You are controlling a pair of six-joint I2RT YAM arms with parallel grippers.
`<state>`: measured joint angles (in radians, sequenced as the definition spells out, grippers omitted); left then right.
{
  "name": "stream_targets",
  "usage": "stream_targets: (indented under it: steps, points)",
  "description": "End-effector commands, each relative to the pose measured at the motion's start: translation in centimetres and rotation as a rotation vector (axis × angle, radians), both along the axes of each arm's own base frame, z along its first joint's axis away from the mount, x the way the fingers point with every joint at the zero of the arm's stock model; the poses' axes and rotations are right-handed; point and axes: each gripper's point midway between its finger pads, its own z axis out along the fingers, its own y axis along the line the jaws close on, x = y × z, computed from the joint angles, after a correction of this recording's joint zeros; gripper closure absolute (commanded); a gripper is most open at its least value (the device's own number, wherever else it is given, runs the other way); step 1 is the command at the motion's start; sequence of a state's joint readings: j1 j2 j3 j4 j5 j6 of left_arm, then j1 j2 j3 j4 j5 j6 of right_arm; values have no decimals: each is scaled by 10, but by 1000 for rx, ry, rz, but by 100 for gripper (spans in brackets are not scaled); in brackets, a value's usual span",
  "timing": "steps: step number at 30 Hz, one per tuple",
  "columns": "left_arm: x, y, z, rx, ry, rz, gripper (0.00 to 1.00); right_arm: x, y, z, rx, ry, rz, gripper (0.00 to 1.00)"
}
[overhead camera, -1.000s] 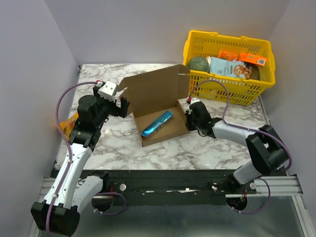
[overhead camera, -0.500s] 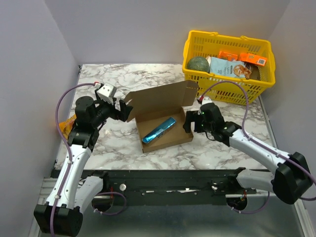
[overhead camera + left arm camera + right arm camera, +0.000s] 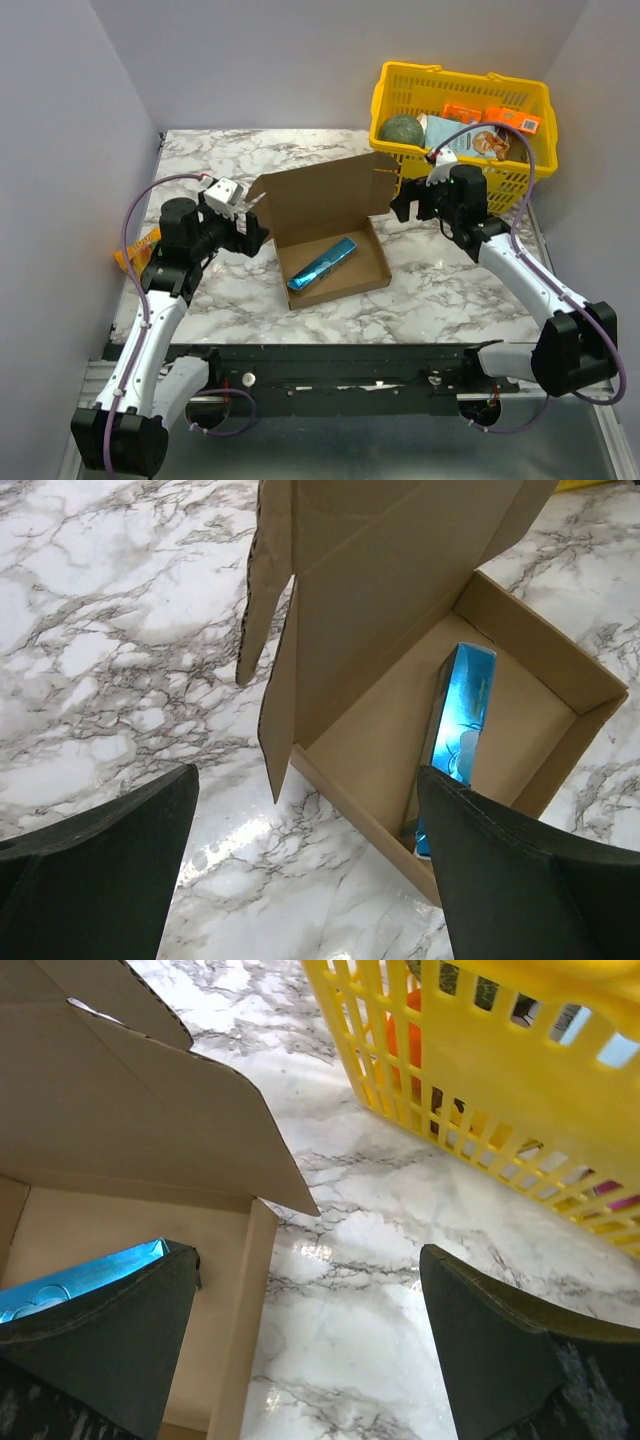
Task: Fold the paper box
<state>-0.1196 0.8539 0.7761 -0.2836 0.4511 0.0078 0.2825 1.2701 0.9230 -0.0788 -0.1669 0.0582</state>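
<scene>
Paper box (image 3: 322,202) (lid up) between left tool (image 3: 257,226), right tool (image 3: 404,205)

Marble table (image 3: 430,292): paper box (image 3: 318,205), yellow basket (image 3: 465,76), poss. orange packet (image 3: 129,258).

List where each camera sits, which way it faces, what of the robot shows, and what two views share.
Top external: above and behind the bases, looking down on the marble table; both arms, left claw, right claw.
Left wrist: on the left arm, facing down into the open brown corrugated cardboard box; its two dark fingers.
Right wrist: on the right arm, facing down at the box's right wall and the yellow plastic basket; its two fingers.
Shared: both wrist views catch the shiny blue packet inside the box.
</scene>
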Motion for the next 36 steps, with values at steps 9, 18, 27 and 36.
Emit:
stream_targets:
  steps: [9,18,27,36]
  points:
    - [12,3,-20,26,71,17,18,34,21,18,-36,-180,201,2]
    - [16,-4,-20,4,81,-14,43,36,49,23,28,-239,352,10]
    - [19,-10,-17,-12,69,-41,74,22,62,24,85,-237,436,34]
    - [21,-20,-11,-64,69,-32,98,-3,78,15,121,-187,473,55]
